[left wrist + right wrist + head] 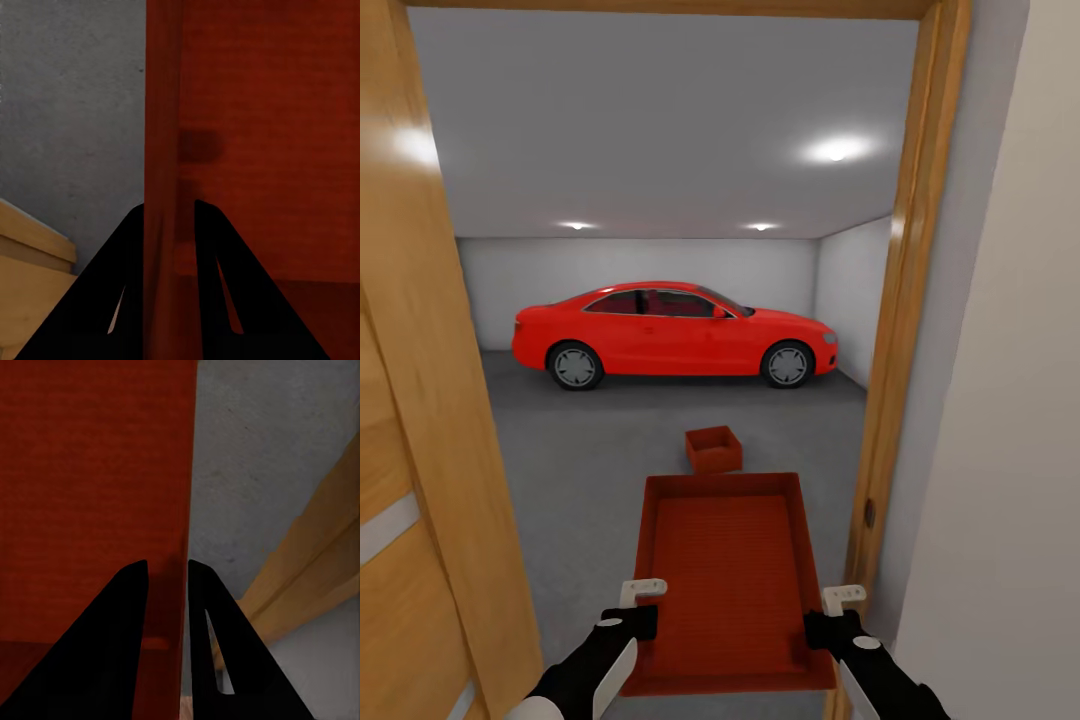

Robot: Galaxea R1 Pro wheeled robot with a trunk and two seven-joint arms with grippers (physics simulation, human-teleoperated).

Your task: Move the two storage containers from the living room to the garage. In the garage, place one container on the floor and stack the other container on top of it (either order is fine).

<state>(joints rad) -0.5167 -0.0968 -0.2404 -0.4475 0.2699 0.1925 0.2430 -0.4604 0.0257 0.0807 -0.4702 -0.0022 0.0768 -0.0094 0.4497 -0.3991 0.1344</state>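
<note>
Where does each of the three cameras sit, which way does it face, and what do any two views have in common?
Head view: on the robot's head, looking forward and down through a doorway at the held container, the floor, a second container and a red car; both forearms show.
Left wrist view: on the left arm, looking along the left pincer, shut on the held container's wall.
Right wrist view: likewise along the right pincer.
Shared: all three show the held container and the floor.

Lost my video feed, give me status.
Left gripper and right gripper clamp held container walls. Second container on garage floor ahead. Door frame close right.
</note>
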